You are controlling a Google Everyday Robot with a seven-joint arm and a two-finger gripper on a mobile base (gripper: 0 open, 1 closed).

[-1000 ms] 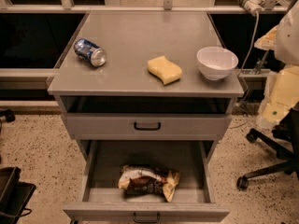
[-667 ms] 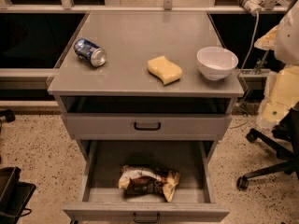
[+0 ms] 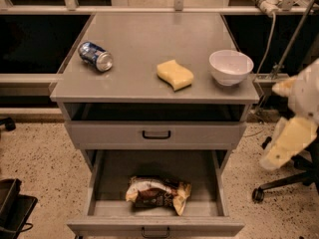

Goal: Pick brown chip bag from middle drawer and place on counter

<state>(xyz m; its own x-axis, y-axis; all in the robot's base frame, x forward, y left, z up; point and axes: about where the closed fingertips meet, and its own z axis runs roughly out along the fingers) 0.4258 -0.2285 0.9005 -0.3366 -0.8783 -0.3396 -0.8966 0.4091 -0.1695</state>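
- Looking down on a grey metal drawer cabinet [image 3: 75, 133] that stands on a speckled floor [image 3: 35, 148]; every place below is given relative to this cabinet.
- The counter [image 3: 149, 34] is the cabinet's flat grey top.
- A blue soda can [image 3: 95, 56] lies on its side near the top's left edge.
- A yellow sponge [image 3: 175, 74] sits near the middle of the top, toward the front edge.
- A white bowl [image 3: 231, 67] stands upright near the top's right edge, to the right of the sponge.
- Just under the top is a dark open slot, and below that a closed drawer front [image 3: 199, 133] with a small black handle.
- The middle drawer [image 3: 154, 227] is pulled out from the lower part of the cabinet, with its grey floor in plain view.
- The brown chip bag [image 3: 157, 194] lies flat on that drawer's floor, close to the front wall and about midway between the side walls. It is crumpled, dark brown with tan-yellow ends.
- The gripper [image 3: 279, 151], a cream-coloured part at the end of a white arm, hangs to the right of the cabinet, well apart from it and about level with the closed drawer. It holds nothing, and it is open.
- A black chair base [image 3: 276, 184] stands on the floor right of the cabinet, just below the gripper.
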